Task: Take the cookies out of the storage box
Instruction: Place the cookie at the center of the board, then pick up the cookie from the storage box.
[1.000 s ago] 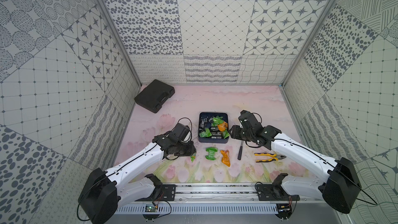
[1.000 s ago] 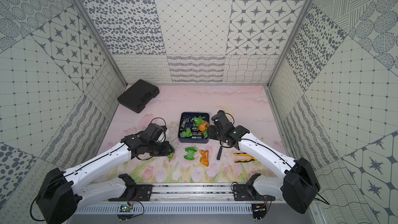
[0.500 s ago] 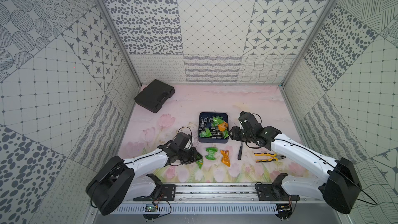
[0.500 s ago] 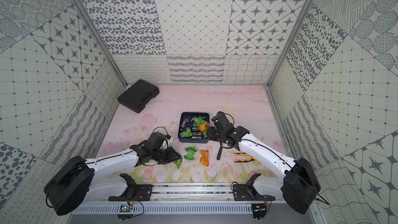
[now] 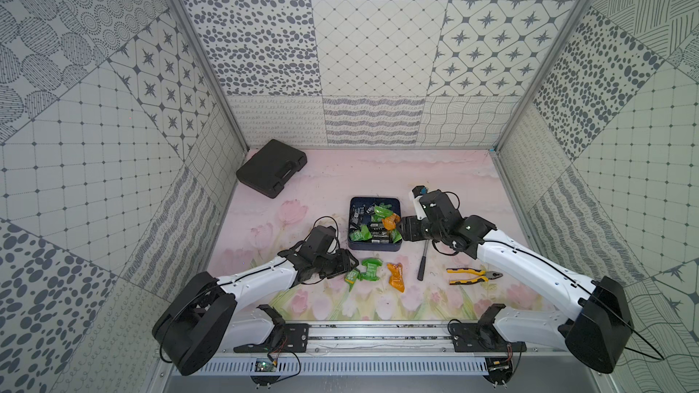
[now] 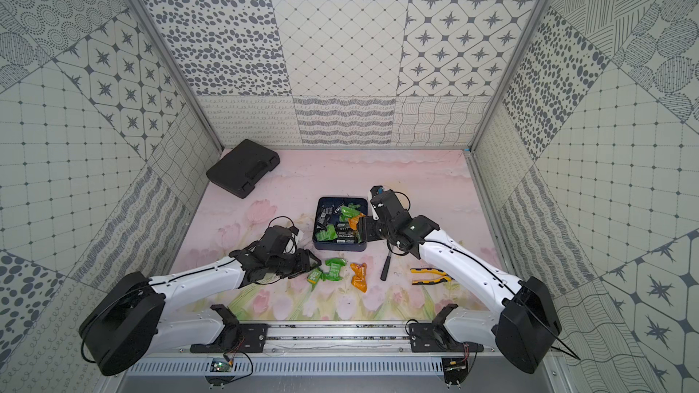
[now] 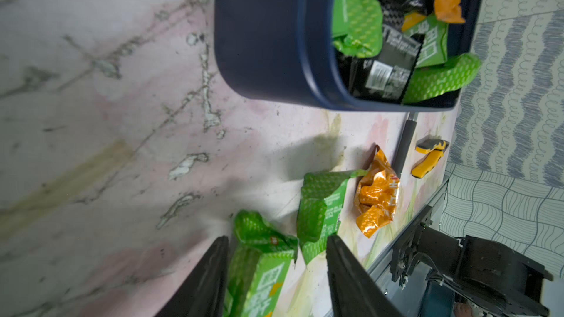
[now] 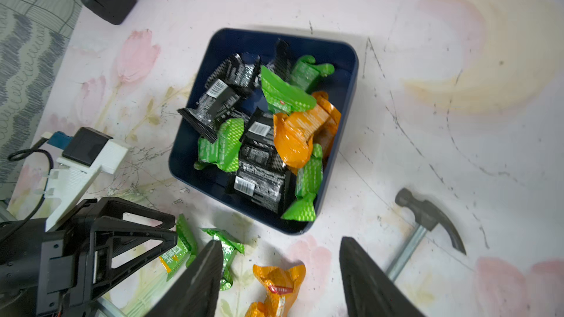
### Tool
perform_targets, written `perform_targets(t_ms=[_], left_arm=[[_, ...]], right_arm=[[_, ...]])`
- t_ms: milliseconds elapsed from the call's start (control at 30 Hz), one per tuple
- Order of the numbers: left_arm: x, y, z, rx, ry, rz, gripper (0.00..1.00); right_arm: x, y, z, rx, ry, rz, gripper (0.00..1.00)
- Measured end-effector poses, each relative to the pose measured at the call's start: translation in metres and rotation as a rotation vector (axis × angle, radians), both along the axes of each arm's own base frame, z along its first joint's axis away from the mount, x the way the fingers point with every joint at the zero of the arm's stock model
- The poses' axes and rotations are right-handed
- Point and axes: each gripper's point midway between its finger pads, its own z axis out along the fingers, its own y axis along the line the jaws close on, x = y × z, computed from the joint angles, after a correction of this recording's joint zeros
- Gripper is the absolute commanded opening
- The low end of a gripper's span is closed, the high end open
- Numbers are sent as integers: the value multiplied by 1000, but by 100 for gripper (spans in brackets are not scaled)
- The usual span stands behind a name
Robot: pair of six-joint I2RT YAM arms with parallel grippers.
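The navy storage box [image 5: 372,249] [image 6: 338,247] [image 8: 287,30] [image 7: 259,41] sits mid-table and holds several green, orange and black cookies [image 5: 372,221] [image 8: 265,135]. In front of it, on the table, lie two green packets [image 5: 351,277] [image 5: 370,269] and an orange packet [image 5: 395,277] [image 8: 277,285]. My left gripper [image 5: 350,266] [image 7: 276,237] is low on the table and open. One green packet [image 7: 259,269] lies between its fingers, against one of them. My right gripper [image 5: 399,228] [image 8: 280,239] hovers at the box's right edge, open and empty.
A black moulded case [image 5: 270,172] lies at the back left. A hammer [image 5: 421,264] [image 8: 427,211] and yellow-handled pliers [image 5: 472,275] lie right of the loose packets. Patterned walls close in on three sides; the arm rail runs along the front.
My left gripper carried a green packet rightward to the loose packets and opened its jaws around it. The right gripper's jaws have widened; that arm has hardly moved.
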Motion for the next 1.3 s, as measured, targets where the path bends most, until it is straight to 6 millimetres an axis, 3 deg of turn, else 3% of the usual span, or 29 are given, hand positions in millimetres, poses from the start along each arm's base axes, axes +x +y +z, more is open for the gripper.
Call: perform_targets(t_ms=[167,333,567,900,1300], left_arm=[[13,14,28,44,-77,73,56],[24,37,60,80,-120,241,50],[24,75,68,121,-64,510,47],[19,109,61,161,6,732,46],[19,125,59,157,36,829,42]], right_arm=[[7,39,-2,-101,-154,245,73],[1,86,-39,-228,-248,514,74],[23,128,-70,-300,-310,624,72],[54,149,-85,-363,-374,602,71],[73,150,-108,-448,-368,564,60]])
